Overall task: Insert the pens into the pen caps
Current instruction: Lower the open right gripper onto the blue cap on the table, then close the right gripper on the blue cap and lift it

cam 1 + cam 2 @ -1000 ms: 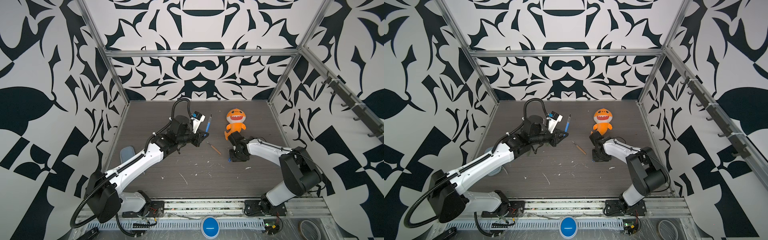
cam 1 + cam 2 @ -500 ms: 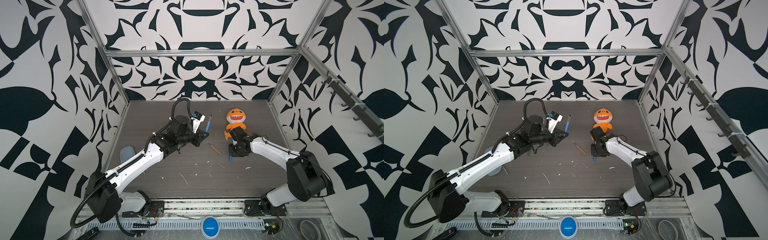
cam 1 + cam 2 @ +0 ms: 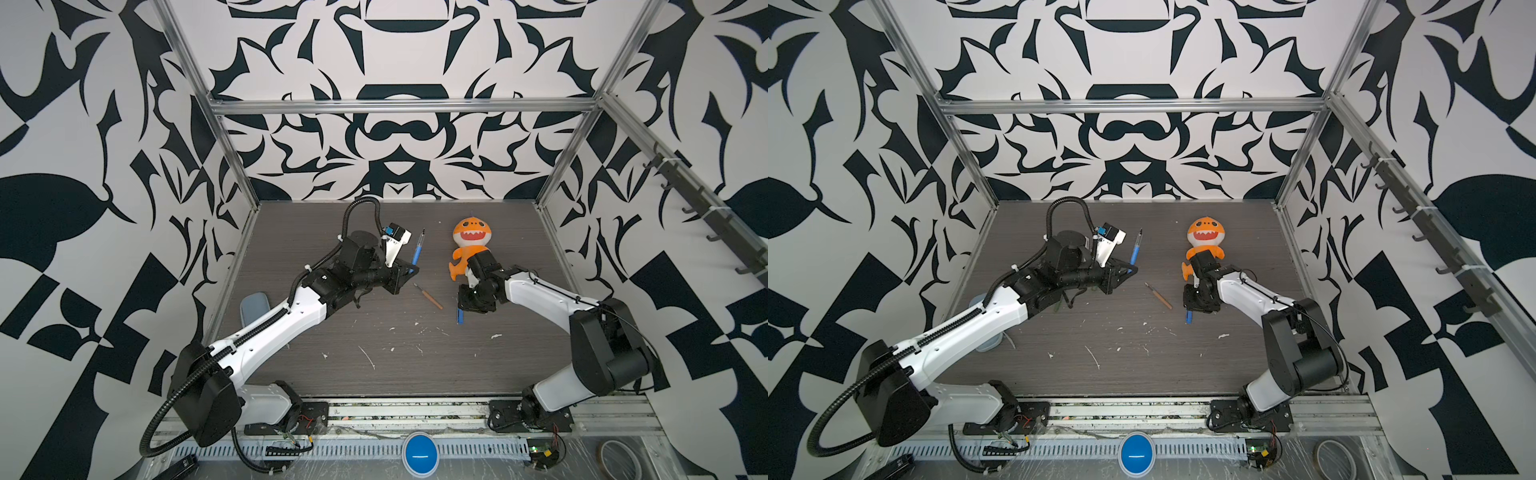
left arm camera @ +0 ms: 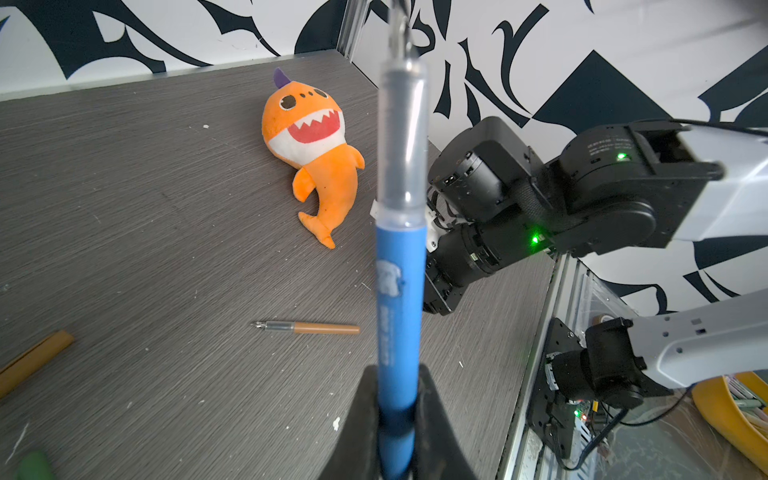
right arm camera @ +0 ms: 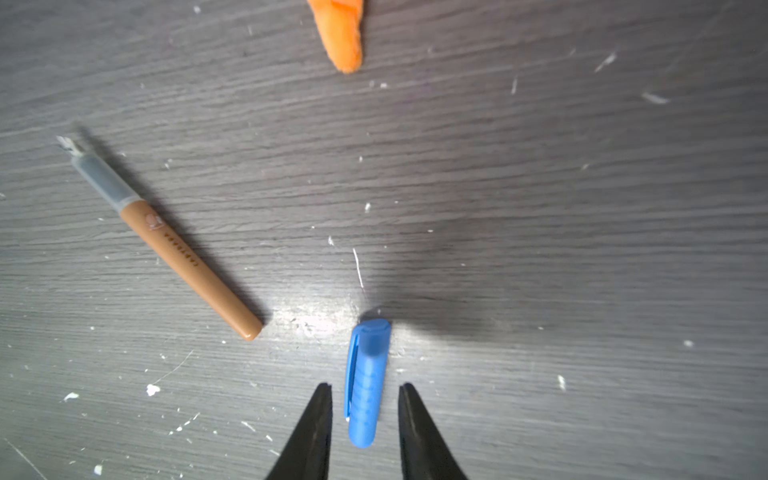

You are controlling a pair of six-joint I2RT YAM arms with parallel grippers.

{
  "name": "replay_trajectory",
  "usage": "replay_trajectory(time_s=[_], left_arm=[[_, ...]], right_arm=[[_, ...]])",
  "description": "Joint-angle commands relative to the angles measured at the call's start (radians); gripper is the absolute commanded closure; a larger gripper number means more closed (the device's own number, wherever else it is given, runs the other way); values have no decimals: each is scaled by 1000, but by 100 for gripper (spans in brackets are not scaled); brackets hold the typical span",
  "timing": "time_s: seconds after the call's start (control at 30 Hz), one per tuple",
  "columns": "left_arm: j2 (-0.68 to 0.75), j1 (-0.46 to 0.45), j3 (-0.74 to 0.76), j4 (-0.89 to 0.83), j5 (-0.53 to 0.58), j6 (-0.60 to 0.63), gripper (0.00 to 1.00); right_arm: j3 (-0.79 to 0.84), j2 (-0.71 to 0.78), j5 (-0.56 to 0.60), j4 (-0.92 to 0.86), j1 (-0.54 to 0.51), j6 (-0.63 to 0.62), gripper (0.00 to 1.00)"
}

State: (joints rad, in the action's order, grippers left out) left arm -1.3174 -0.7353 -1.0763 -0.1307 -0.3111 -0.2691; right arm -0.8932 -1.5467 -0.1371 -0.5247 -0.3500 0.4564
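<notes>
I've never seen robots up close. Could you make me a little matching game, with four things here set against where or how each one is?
Things:
1. blue pen
2. brown pen
3. blue cap
4. plush shark

States:
A. on the table, between the jaws of the open right gripper
B. orange, with white teeth
C. clamped in the shut left gripper
D. lying free on the table, nib bare

Pairs: 1-C, 2-D, 3-A, 4-B
</notes>
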Motion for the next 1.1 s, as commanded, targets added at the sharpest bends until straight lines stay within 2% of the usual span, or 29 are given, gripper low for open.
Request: replay_trajectory(time_s=[0.0, 0.27, 0.5, 0.87, 1.07], left_arm=[[20, -4, 7, 21, -18, 3, 100], [15, -5, 3, 20, -23, 2, 100], [15, -4, 3, 22, -24, 2, 100], [14, -5, 4, 21, -25, 3, 100], [16, -4, 4, 20, -25, 4, 100]], right_arm=[[12, 2, -16, 12, 5, 14, 70], [27, -35, -11, 34, 5, 21, 72], [29, -59, -3, 45, 5, 21, 77], [34, -89, -8, 63, 4, 18, 79], [28, -87, -5, 57, 3, 21, 85]])
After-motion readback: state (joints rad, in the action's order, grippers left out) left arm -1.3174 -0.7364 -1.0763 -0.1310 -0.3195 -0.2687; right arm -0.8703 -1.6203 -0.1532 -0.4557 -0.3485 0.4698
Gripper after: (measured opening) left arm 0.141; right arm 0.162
